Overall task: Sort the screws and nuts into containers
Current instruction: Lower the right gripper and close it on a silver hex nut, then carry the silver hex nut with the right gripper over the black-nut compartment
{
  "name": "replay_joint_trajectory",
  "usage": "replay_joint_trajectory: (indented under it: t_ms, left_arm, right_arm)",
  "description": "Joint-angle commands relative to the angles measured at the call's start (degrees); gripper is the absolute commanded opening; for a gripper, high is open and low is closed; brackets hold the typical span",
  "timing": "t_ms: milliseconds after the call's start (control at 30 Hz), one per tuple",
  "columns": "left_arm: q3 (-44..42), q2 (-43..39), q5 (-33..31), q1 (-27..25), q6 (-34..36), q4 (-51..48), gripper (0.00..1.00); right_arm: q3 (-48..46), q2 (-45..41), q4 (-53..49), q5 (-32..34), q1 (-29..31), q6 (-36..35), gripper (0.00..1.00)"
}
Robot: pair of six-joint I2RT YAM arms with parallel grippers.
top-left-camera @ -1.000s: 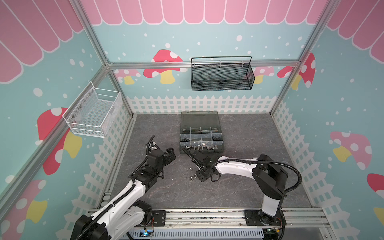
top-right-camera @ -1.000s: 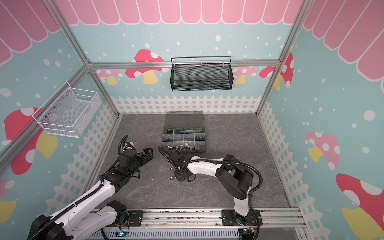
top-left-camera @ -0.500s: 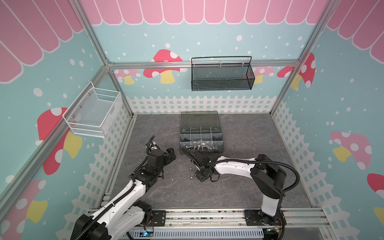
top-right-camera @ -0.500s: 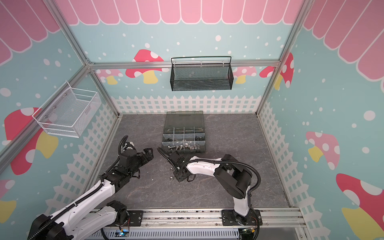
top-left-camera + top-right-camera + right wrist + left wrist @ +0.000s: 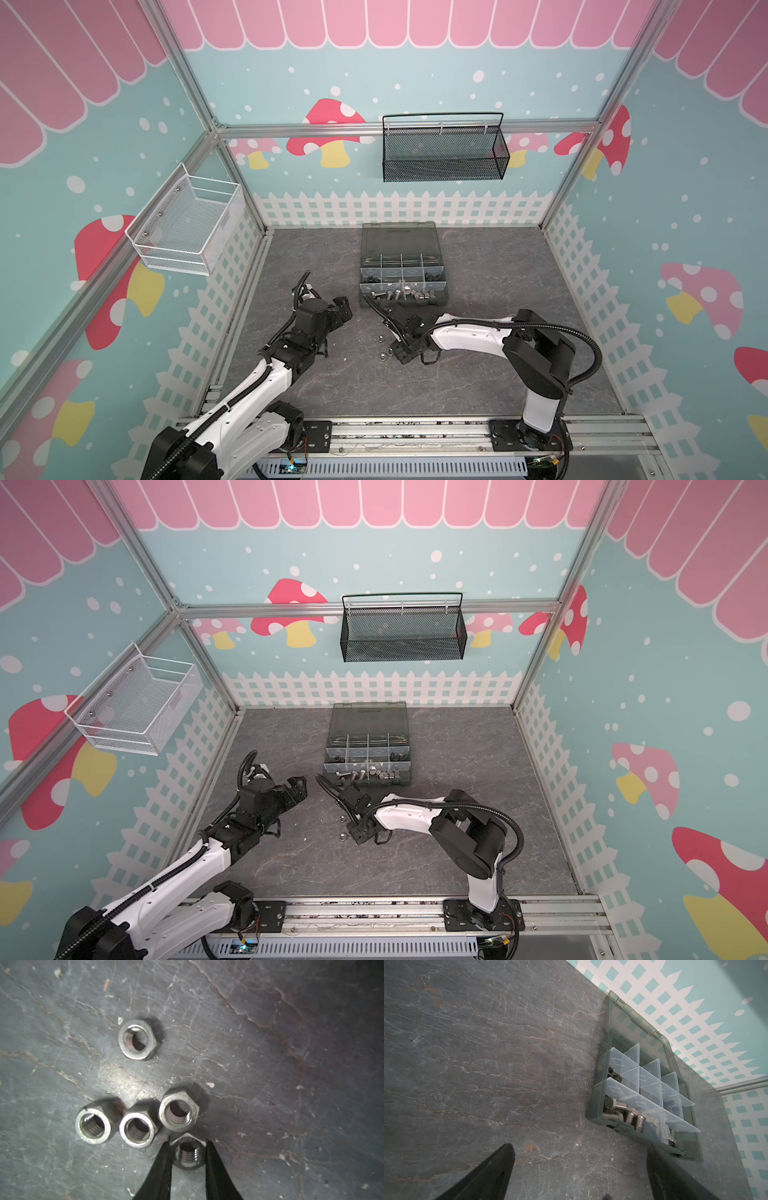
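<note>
Gripping check, right side: right tool has its two black fingers set against opposite sides of one silver hex nut, clamped on it as far as the wrist view shows. Cannot tell whether the nut is clear of the bench.

Around it: three neighbour nuts sit in a row just beside the gripped one, the closest apparently touching it. A lone nut lies further out. All are loose on the bench, in front of the organiser case, whose lid is open. In the left wrist view the containers nearest the front already hold silver screws.

Risks, judged:
- Smooth metal and a narrow hold. If the fingers bear on corners and not flats, the nut could twist and pop free on the lift.
- The closest neighbour may be dragged or flicked as the nut comes up.
- A release over the screw compartment would undo the sort.

Pose: right arm lies low across the bench toward the middle, forearm near level, wrist bent so the tool points down. Left arm reaches forward. Left tool hangs above the bench facing the case, fingers wide apart and empty.
</note>
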Motion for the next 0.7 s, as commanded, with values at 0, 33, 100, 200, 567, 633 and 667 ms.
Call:
replay_joint_trajectory:
  t_ms: [0,33,100,200,567,633,667]
  left_arm:
    - [0.2,0.6,0.7,0.1,-1.6,0.6,1.00]
    - [0.2,0.7,0.7,0.2,-1.7,0.6,1.00]
    - [0.2,0.8,0.8,0.1,-1.6,0.6,1.00]
    - [0.2,1.0,1.0,0.2,-1.7,0.5,1.00]
    - [0.0,0.2,0.4,0.2,-1.8,0.3,1.00]
    - [-0.1,0.2,0.4,0.1,-1.7,0.3,1.00]
    - [-0.1,0.2,0.4,0.2,-1.8,0.3,1.00]
  right_arm:
    - [-1.5,-1.5,-0.8,0.9,0.3,0.9,0.00]
    - [-1.6,-1.9,-0.7,1.2,0.3,0.9,0.00]
    - [-1.7,-2.6,-0.7,1.6,0.2,0.9,0.00]
    - [-1.9,-3.8,-0.7,2.5,0.0,0.9,0.00]
    - [-2.4,-8.5,-0.7,5.2,-2.9,0.7,0.00]
    - [-2.1,-9.3,-0.5,5.7,-3.8,0.5,0.00]
    - [-1.9,-9.7,-0.4,5.9,-4.3,0.5,0.00]
